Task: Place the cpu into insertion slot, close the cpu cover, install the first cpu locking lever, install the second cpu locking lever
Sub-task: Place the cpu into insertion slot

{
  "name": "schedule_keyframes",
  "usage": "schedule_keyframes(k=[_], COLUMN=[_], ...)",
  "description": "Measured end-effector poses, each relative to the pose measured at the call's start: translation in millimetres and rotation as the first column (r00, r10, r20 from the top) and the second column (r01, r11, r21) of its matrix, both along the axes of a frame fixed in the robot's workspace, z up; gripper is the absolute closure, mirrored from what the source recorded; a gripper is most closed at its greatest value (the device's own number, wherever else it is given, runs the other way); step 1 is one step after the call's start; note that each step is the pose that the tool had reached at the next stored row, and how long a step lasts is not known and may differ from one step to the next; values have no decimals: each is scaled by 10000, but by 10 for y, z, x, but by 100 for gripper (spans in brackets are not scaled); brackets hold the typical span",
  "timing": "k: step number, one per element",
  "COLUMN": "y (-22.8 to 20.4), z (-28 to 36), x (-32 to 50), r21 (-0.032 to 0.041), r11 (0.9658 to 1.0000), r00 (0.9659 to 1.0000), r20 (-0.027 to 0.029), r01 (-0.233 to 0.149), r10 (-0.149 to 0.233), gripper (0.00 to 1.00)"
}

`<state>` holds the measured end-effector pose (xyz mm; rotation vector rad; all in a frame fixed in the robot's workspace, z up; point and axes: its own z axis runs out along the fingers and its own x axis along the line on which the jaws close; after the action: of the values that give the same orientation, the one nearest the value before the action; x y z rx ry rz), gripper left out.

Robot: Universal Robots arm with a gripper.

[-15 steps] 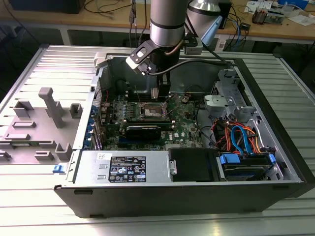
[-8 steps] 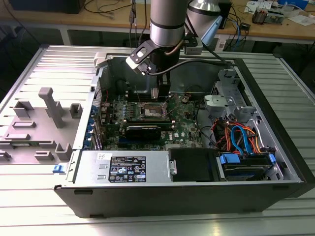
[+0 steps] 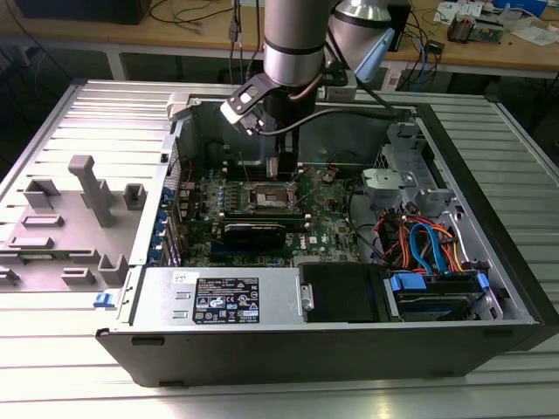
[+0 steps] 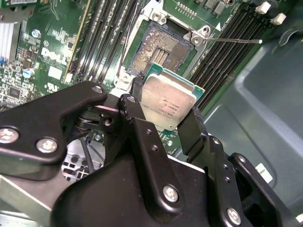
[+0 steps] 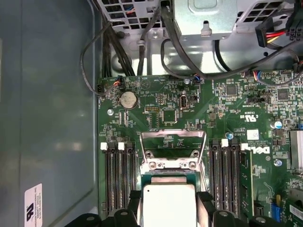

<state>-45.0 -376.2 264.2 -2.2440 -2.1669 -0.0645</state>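
Gripper [image 4: 164,105]: clamping the cpu [image 4: 171,97] by two opposite edges, black fingers [image 4: 190,126] pressing in from either side.
Cpu: facing metal top toward the camera in both wrist views, overlapping the near rim of the insertion slot [image 4: 158,49] in the second wrist view, not seated.
Insertion slot: lying open, contact field showing bare.
Cpu cover [image 5: 173,164]: standing swung up beyond the socket.
Locking lever [image 4: 236,41]: sticking out unlatched across the memory slots [image 4: 227,56].
Arm [image 3: 295,44]: reaching down into the open computer case [image 3: 288,353].
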Motion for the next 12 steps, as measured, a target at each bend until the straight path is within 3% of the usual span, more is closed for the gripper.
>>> schedule_keyframes(k=[12], y=[0], z=[-18], x=[-4], r21=[-1], r11=[10000], r00=[10000], r20=[0], r01=[81], r10=[-81], gripper=[45])
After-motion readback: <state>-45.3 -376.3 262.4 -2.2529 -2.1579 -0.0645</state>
